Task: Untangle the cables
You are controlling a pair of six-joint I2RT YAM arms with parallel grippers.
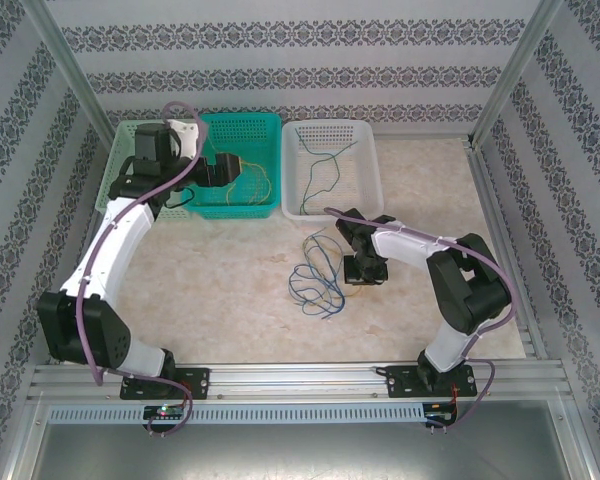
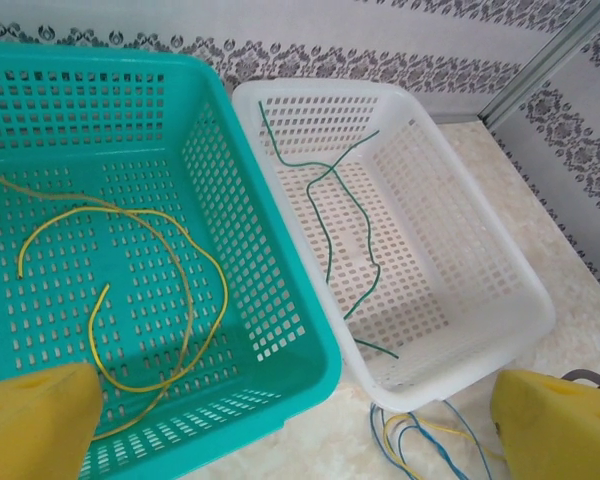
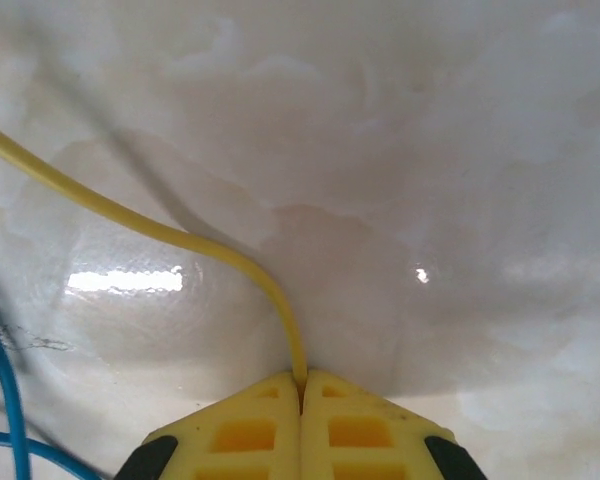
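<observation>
**Top view.** Find the right gripper (image 1: 361, 272) low on the table (image 1: 210, 290), just right of the tangle (image 1: 318, 282) (mostly blue; yellow hard to trace here). Find the left gripper (image 1: 225, 170) above the teal basket (image 1: 260, 130), with the white basket (image 1: 295, 205) beside it and a green cable (image 1: 330, 160) inside. Treat a fast lift as the main hazard: crossing strands, so likely to drag the whole tangle along.

**Left wrist view.** Read the left gripper as spread wide, fingers (image 2: 35, 420) far apart and holding nothing. Note yellow loops (image 2: 224, 290) lying in the teal basket, the green cable in the white basket, and tangle ends on the table just below the white basket's near corner. Keep any rising strand away from that rim to avoid snagging it or shifting the basket.

**Right wrist view.** Read the right gripper as pressed together on a yellow cable (image 3: 180, 236), pinched at the very tips. Count on slip under any hard pull — thin wire, shallow bite. Watch the blue cables (image 3: 0, 400) at the left edge, near the pinch. Avoid a sideways tug — possible tightening into a knot.
</observation>
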